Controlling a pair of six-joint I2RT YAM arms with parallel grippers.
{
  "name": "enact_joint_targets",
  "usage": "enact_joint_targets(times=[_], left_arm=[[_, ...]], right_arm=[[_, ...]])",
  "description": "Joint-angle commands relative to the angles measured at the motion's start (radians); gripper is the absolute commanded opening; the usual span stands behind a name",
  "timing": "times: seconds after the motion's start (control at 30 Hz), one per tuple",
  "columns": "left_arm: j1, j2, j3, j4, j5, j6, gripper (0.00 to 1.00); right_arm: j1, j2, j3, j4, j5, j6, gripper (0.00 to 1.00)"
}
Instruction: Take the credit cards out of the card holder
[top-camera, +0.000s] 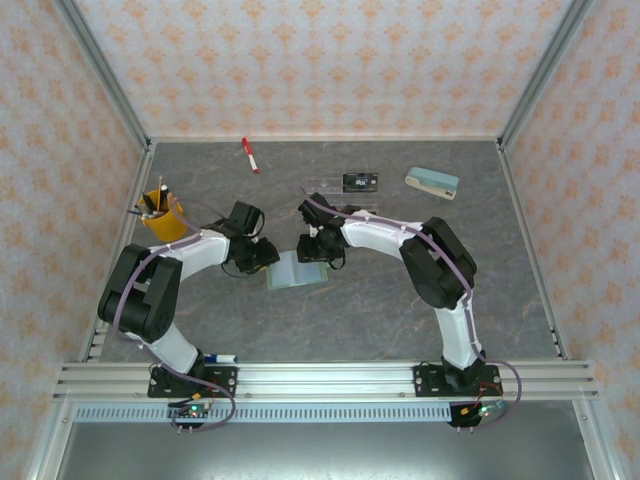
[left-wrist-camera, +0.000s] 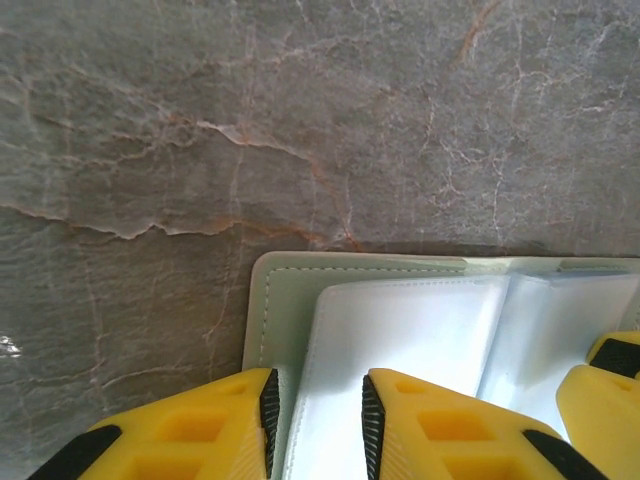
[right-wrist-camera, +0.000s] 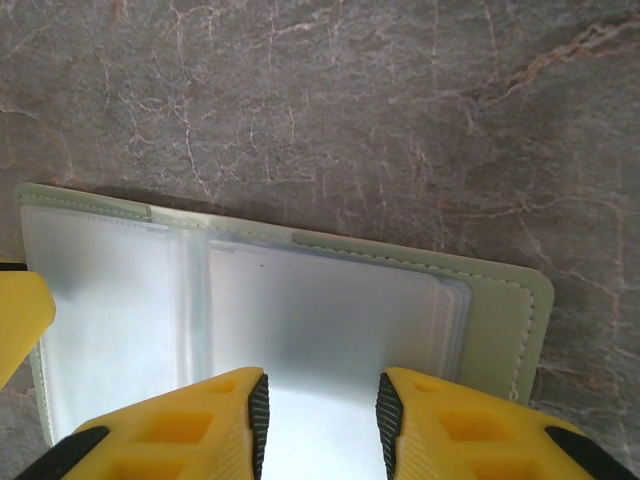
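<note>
A: State of the left gripper (left-wrist-camera: 318, 400)?
B: Jaws part-open, nothing pinched. The holder (left-wrist-camera: 290, 290) lies spread flat under the fingertips, with a clear sleeve (left-wrist-camera: 400, 320) edge in the gap. The right gripper (right-wrist-camera: 322, 390) stands the same, jaws apart over the opposite leaf.
A: Handling?
B: Probably light and limp at the fold, with slippery glossy sleeves. The cards (not made out through the plastic) should be thin, stiff and slick. Pin the stitched border with one tool, then pinch a card's exposed end with the other.
A: Room?
B: Ahead of both tools there is bare table (left-wrist-camera: 300, 120). Sideways, each crowds the other.
</note>
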Motion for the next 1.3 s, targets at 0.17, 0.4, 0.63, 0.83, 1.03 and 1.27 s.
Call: enact_joint_targets(times=[0.17,0.4,0.63,0.83,1.03,1.27], left_arm=[[-0.022,0.062,0.056,-0.039,-0.012,0.034,0.22],[-0.042,0.083,0.082,-0.017,0.053,0.044,0.04],[-0.059,0.095,0.094,0.017,0.136,0.058,0.0],[-0.058,0.033,0.13,-0.08,0.045,0.086,0.04],[-0.038,-0.116,0.182,-0.212,-0.098,0.122,0.41],[0.023,-0.305,0.197,-0.329,-0.409,0.14,0.77]], right_arm=[[-0.001,0.071,-0.007,-0.033,0.037,0.02,0.37],[-0.001,0.081,-0.022,-0.027,0.022,0.027,0.35],[-0.001,0.066,-0.035,-0.011,0.012,0.041,0.34],[-0.001,-0.069,-0.068,0.043,0.058,0.073,0.36],[-0.012,-0.261,-0.144,0.115,0.139,0.094,0.54],[-0.05,-0.462,-0.213,0.098,0.408,0.038,0.74]])
